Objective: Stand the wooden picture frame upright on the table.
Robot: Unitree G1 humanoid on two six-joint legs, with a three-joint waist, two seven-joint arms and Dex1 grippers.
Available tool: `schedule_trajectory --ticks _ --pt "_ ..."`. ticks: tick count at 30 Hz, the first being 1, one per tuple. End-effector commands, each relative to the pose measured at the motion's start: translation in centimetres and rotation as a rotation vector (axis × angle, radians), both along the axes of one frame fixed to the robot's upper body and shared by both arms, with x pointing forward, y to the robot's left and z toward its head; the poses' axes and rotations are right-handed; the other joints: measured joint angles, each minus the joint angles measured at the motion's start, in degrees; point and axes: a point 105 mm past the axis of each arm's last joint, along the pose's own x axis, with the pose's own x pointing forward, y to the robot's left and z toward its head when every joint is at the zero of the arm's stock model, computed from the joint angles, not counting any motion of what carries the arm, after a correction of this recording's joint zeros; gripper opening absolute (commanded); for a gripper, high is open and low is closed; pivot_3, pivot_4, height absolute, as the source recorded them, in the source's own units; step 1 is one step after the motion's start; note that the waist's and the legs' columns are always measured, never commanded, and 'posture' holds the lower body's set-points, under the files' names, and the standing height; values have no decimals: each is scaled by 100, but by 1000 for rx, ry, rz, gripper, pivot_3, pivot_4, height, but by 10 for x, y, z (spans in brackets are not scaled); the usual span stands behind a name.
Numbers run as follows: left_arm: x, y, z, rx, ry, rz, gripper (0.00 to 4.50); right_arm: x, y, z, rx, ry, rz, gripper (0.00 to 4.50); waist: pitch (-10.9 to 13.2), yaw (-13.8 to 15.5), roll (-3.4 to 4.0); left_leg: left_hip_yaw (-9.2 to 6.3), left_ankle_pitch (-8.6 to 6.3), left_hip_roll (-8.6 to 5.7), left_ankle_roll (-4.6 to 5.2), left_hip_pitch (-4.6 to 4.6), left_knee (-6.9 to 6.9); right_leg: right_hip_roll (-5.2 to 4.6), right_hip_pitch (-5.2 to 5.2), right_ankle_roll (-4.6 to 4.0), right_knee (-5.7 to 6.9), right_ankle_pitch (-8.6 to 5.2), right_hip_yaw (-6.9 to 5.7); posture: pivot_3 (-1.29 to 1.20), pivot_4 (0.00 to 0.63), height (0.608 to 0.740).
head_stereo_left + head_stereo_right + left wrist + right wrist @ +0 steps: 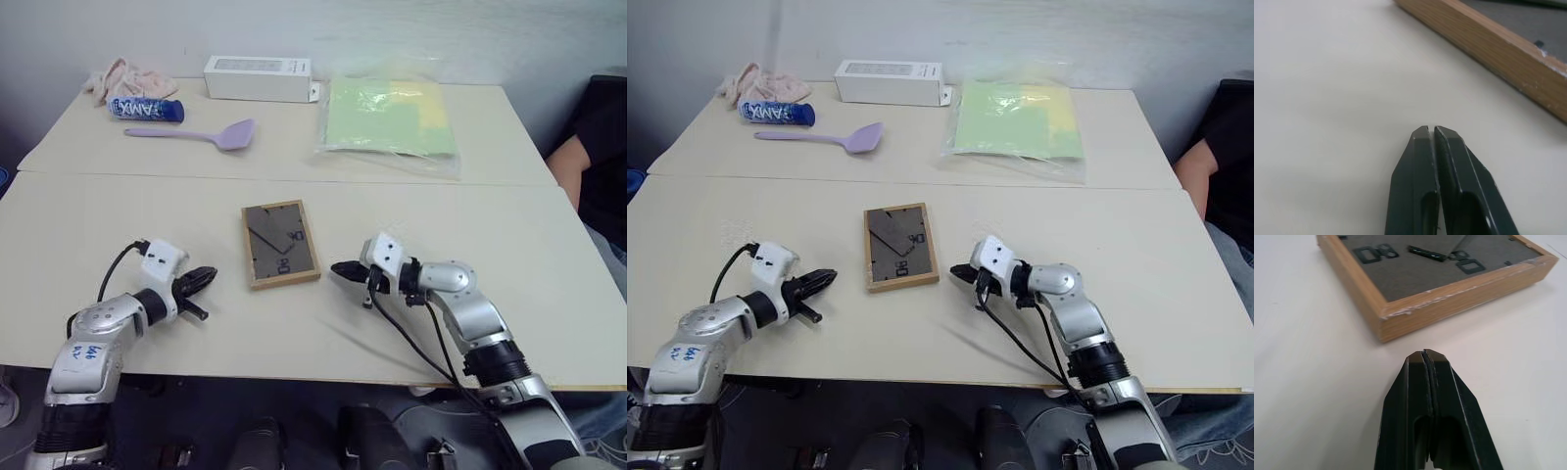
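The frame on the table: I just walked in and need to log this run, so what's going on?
The frame lies flat on the table, back panel up, not yet stood upright. The left gripper and right gripper sit on either side of it, both shut and empty, each pointing at the frame without touching it. A person's arm shows at the table's right edge, not handling anything.

Office-like room, plain beige table (88, 225), bare white wall (411, 29)
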Motion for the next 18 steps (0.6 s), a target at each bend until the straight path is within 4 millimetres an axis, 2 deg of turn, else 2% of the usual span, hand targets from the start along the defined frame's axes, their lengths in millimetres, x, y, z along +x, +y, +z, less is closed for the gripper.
schedule_trajectory --ticks 1,3,5,8,12,18 --pt "-6 -1 -2 -245 268 9 1013 7 3 17 -16 -68 17 0 0 6 -1 0 0 0 0 -1 0 0 0 0 6 0 -1 0 150 740" --pt "-12 -14 11 -380 398 -77 1611 10 8 21 -39 -81 37 0 -1 1 -3 -1 1 -1 1 -2 2 2 0 0 23 0 -3 0 150 740" --pt "-12 -20 23 -434 451 -117 2182 11 10 21 -59 -83 47 0 -1 -1 -3 -1 1 -7 2 -2 2 0 -1 1 26 0 -1 0 150 740" --pt "-7 -26 20 -440 595 -98 3141 13 18 18 -93 -82 71 0 0 -3 -4 -2 0 -8 4 -6 3 1 -2 1 23 0 -2 0 150 740" --pt "6 -37 20 -511 655 -108 4323 11 29 18 -94 -80 94 0 -1 8 -4 -1 3 -11 1 -1 5 2 0 1 29 0 -3 0 150 740" --pt "10 -58 14 -471 746 -168 4323 8 34 20 -107 -80 110 0 -1 15 -4 -3 4 -14 0 0 9 -1 0 1 33 0 -4 0 150 740"
